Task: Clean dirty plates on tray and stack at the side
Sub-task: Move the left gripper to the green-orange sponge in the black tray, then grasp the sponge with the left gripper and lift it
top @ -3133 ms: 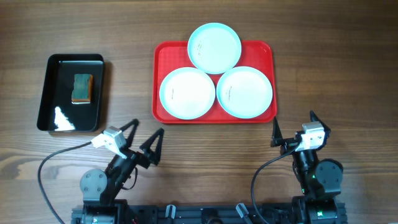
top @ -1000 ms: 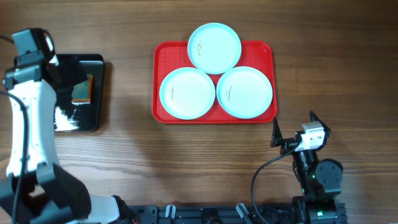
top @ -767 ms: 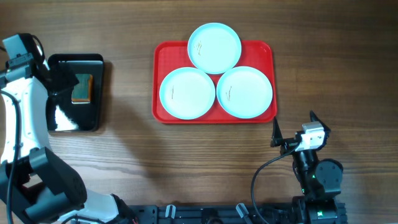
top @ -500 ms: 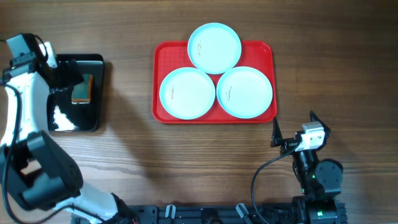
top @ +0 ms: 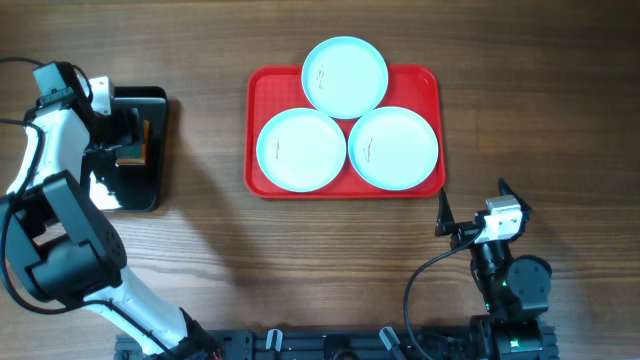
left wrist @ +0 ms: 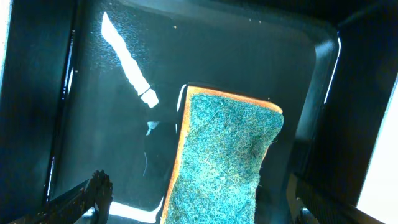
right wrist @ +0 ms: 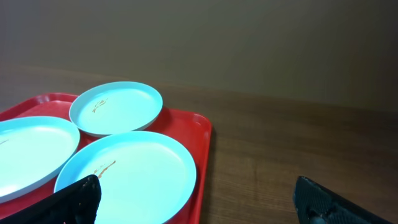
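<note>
- The left gripper (left wrist: 198, 185) hangs over the black tray (left wrist: 118, 87), jaws spread wide. The green scouring sponge (left wrist: 224, 155) lies directly beneath and between its fingers (left wrist: 96, 190), with a gap on each side, so nothing is gripped yet.
- The right gripper (right wrist: 196, 193) waits raised near the table's front edge, jaws fully apart and empty. The red tray (right wrist: 202, 134) sits just ahead of it and slightly to its left.
- All three plates (top: 345, 77) rest on the red tray, well off to the right of the left gripper. Thin dark smudges show on each, and the farthest one overhangs the tray's far rim.
- By the look of things the job has barely begun: no plate appears wiped, none is stacked at the side, and picking up the sponge seems to be the step in hand.
</note>
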Action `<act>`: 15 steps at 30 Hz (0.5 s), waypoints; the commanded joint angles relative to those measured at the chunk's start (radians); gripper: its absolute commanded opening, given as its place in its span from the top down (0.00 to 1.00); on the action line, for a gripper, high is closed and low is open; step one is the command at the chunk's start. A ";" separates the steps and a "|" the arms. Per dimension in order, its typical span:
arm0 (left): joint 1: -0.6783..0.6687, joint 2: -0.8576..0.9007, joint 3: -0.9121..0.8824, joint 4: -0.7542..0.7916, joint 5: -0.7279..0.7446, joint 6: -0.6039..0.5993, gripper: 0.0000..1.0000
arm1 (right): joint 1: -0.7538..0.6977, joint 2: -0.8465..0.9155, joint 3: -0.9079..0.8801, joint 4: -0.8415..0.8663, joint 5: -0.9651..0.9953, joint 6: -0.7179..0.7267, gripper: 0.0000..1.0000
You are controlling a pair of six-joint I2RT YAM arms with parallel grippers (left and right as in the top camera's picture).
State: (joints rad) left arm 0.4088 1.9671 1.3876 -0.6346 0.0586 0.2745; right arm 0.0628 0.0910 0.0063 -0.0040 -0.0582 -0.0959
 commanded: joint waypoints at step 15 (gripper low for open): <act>0.004 0.095 0.018 0.014 0.012 0.036 0.50 | 0.005 0.002 0.002 0.002 0.014 -0.009 0.00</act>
State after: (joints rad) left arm 0.4088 2.0556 1.3880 -0.6270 0.0624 0.3004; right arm 0.0628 0.0910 0.0063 -0.0040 -0.0582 -0.0959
